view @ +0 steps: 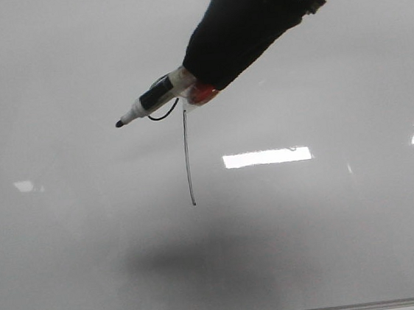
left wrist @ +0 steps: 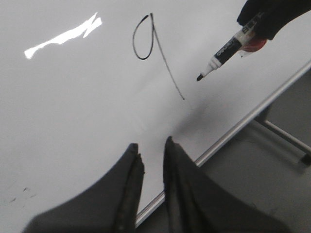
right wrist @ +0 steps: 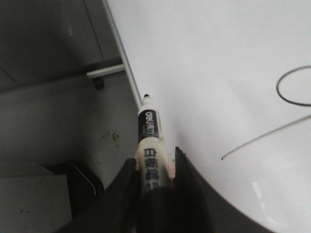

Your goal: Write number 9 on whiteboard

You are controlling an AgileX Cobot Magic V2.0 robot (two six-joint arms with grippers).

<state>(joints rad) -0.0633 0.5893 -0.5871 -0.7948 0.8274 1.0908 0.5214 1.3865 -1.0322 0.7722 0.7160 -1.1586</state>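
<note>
Whiteboard (view: pixel 49 60) bears number 9 (left wrist: pixel 151 48); right claw (right wrist: pixel 155 167) grips marker (view: pixel 149 102) (tip lifted), left claw (left wrist: pixel 153 162) nearly closed, empty.

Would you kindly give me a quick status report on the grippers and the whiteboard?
Right gripper shut on marker, tip off the board. Left gripper empty, jaws nearly closed. Number 9 drawn on whiteboard. Nothing in the way.
</note>
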